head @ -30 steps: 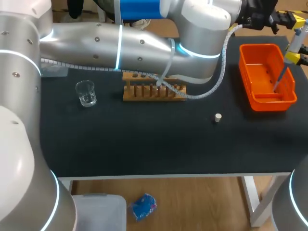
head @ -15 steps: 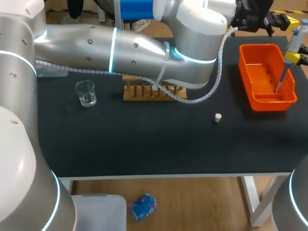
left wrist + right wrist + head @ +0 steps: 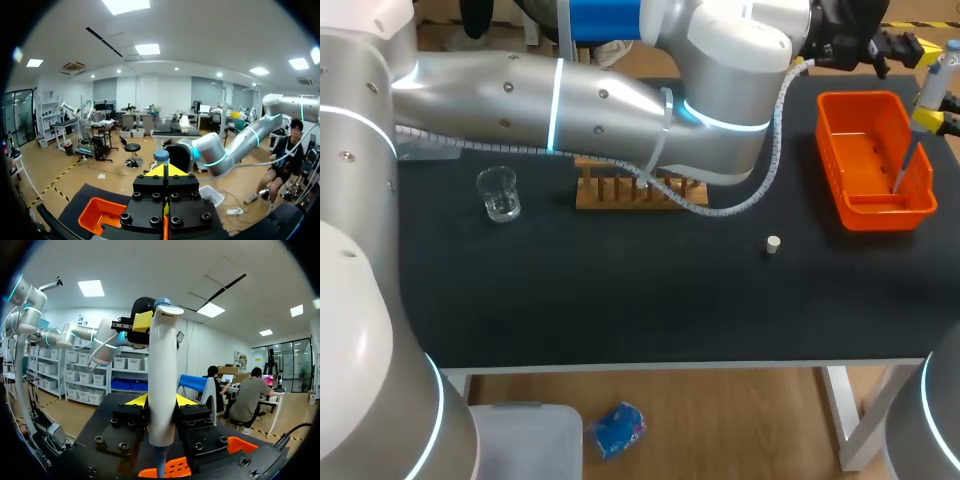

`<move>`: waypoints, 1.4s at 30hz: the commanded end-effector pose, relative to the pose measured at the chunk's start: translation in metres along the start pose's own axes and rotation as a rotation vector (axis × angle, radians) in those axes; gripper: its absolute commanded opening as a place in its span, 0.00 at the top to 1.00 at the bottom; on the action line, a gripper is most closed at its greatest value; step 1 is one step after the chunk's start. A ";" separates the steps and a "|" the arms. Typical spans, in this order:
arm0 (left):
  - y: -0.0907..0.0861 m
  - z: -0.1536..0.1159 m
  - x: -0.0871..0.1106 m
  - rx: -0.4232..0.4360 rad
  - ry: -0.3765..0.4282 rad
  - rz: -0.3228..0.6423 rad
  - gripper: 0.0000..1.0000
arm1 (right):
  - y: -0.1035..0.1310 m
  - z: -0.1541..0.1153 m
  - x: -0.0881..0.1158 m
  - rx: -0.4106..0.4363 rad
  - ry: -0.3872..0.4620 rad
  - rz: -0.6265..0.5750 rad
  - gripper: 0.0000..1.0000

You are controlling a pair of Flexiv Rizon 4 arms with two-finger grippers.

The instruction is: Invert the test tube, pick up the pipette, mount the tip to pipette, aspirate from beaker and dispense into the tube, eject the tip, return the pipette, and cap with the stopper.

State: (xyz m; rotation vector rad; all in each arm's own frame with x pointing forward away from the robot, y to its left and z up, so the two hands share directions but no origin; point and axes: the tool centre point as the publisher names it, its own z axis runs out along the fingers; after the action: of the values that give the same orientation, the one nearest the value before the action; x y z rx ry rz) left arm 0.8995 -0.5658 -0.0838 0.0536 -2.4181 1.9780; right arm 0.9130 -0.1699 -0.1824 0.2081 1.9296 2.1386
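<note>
Over the orange bin (image 3: pixel 880 214), right claw (image 3: pixel 161 402) is gripping the pipette (image 3: pixel 162 370); left claw (image 3: pixel 165 170), clenched empty, is hovering by its button (image 3: pixel 161 156) — a skewed press risks slipping it.

The clear glass beaker (image 3: pixel 499 193) stood upright just left of the wooden rack (image 3: pixel 640 190). The small white stopper (image 3: pixel 773 244) lay front-right of the rack. The white pipette (image 3: pixel 162 385) hung upright far right of it, tip (image 3: pixel 900 172) down.

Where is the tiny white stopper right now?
In the head view the stopper sits on the black table, right of the middle, between the wooden rack and the orange bin, slightly nearer the robot.
</note>
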 end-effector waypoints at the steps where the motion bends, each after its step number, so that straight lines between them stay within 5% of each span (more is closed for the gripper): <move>1: 0.004 0.005 -0.003 0.009 0.009 -0.004 1.00 | 0.000 0.000 0.000 0.000 0.002 -0.001 1.00; 19: 0.012 0.011 0.001 -0.006 0.028 -0.026 1.00 | 0.000 0.000 0.000 0.000 0.002 -0.001 1.00; 30: -0.006 -0.005 -0.003 -0.023 -0.014 0.018 1.00 | 0.000 0.000 0.000 0.000 0.002 -0.001 1.00; 42: 0.000 0.006 -0.007 -0.040 0.010 0.007 1.00 | 0.000 0.000 0.000 0.000 0.002 -0.001 1.00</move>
State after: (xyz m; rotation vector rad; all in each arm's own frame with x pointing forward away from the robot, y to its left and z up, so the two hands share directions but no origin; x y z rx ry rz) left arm 0.9008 -0.5672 -0.0872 0.0460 -2.4422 1.9593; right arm 0.9132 -0.1699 -0.1826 0.2080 1.9294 2.1389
